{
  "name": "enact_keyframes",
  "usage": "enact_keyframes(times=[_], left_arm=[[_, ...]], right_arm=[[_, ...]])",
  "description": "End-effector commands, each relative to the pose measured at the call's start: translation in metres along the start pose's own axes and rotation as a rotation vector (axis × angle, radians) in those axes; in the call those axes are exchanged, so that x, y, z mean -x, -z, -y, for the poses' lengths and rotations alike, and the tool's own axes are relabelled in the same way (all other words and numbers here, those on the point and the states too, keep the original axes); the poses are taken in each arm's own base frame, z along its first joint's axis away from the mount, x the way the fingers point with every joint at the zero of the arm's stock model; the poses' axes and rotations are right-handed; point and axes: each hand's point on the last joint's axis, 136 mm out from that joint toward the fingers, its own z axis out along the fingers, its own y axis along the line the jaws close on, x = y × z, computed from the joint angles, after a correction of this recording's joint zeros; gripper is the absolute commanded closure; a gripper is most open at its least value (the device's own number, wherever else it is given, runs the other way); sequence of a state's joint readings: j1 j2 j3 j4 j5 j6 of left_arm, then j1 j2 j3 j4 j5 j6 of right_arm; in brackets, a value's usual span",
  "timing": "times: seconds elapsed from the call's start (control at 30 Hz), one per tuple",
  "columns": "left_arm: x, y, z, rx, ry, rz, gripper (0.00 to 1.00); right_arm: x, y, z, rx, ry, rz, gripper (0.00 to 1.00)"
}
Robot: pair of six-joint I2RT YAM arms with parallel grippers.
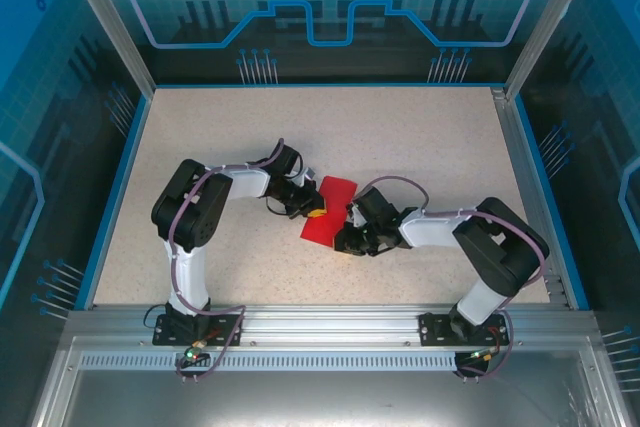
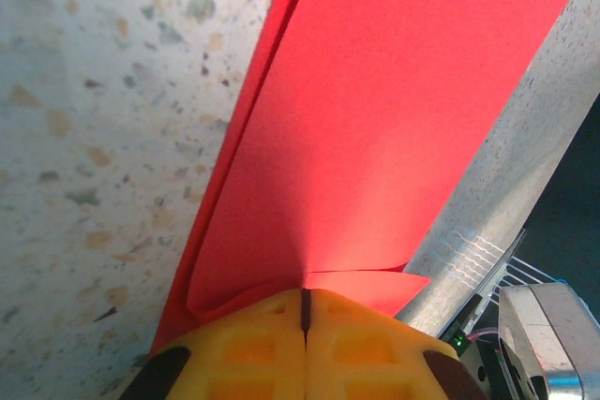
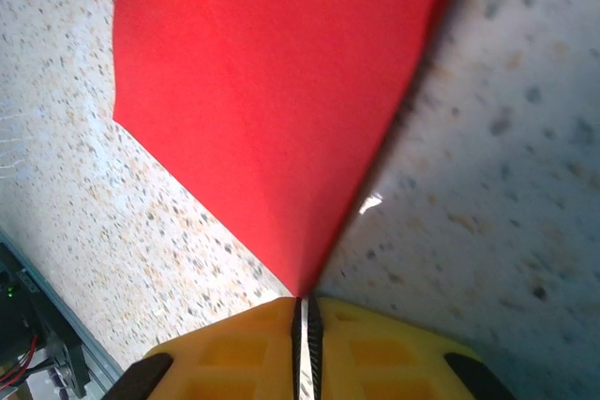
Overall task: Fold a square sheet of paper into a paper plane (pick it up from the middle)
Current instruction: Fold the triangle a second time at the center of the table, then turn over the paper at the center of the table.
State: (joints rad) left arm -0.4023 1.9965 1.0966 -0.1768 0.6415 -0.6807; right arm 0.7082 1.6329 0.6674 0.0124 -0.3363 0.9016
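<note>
Paper [image 1: 330,199] — edge in left hand [image 2: 305,311], tip by right hand [image 3: 302,316]

Speckled beige tabletop [image 1: 400,137] inside blue-printed see-through walls [image 1: 330,7] (aluminium framed); lighting seems even, perhaps overhead.

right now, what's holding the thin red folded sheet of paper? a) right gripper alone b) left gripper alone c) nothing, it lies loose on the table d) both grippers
b: the left gripper alone is shut on the rim of the thin red folded sheet of paper.
</note>
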Motion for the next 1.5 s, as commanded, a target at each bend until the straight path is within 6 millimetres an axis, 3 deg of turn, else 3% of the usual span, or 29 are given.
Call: enact_keyframes(times=[0.0,0.3,0.6,1.03,1.3,1.47], left_arm=[[-0.008,-0.006,-0.038,0.121,0.089,-0.005,0.93],[-0.005,0.008,-0.011,0.057,0.070,0.019,0.90],[-0.002,0.019,0.010,0.020,0.044,0.036,0.88],[-0.002,0.017,0.007,0.029,0.051,0.033,0.88],[-0.001,0.014,0.003,0.037,0.061,0.028,0.88],[-0.001,0.014,0.002,0.039,0.063,0.028,0.88]], right_arm=[[-0.016,0.008,0.026,-0.114,-0.063,-0.033,0.85],[0.040,0.034,0.021,-0.096,-0.158,0.133,0.72],[0.073,0.025,0.007,-0.001,-0.190,0.146,0.63],[0.083,0.008,0.001,0.035,-0.190,0.114,0.62],[0.083,0.016,-0.002,0.049,-0.175,0.135,0.62],[0.080,0.026,-0.001,0.050,-0.160,0.170,0.56]])
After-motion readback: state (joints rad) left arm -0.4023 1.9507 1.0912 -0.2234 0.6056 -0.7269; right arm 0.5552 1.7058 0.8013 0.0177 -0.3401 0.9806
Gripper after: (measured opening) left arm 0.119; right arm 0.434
